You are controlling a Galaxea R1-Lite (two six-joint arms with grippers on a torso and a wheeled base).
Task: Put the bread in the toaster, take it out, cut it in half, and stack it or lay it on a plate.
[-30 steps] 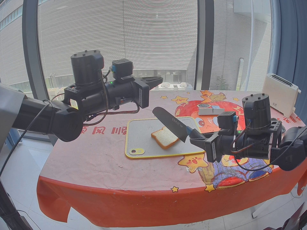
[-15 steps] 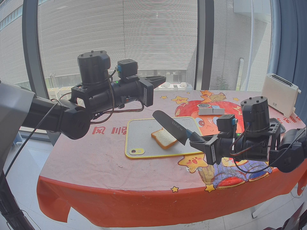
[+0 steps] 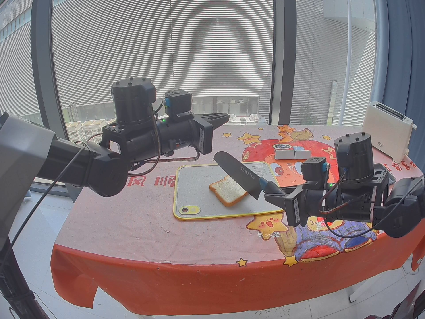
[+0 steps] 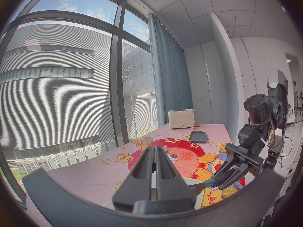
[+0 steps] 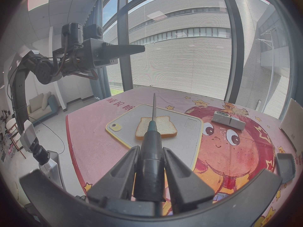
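The desk (image 3: 146,227) wears an orange-red cartoon cloth and stands against a tall window (image 3: 168,36) that faces a ribbed grey building. My right pincer (image 3: 272,190) is clamped on the handle of the knife (image 3: 237,171). The bread (image 3: 228,190) lies flat on the cutting board (image 3: 195,187), just ahead of and below that pincer. The dark blade slants up over the slice's near edge, and I cannot tell whether it touches. My left pincer (image 3: 221,117) hangs high above the board's far corner with its fingers pressed together on nothing, well apart from the bread. The toaster (image 3: 388,129) sits far off behind my right pincer. The left wrist view takes in a blue curtain (image 4: 170,76), a white wall and a dark tray (image 4: 198,136) in front of the toaster. The right wrist view looks straight down the blade to the slice, with two small grey boxes (image 5: 228,119) beyond the board and a sofa (image 5: 39,104) across the room.
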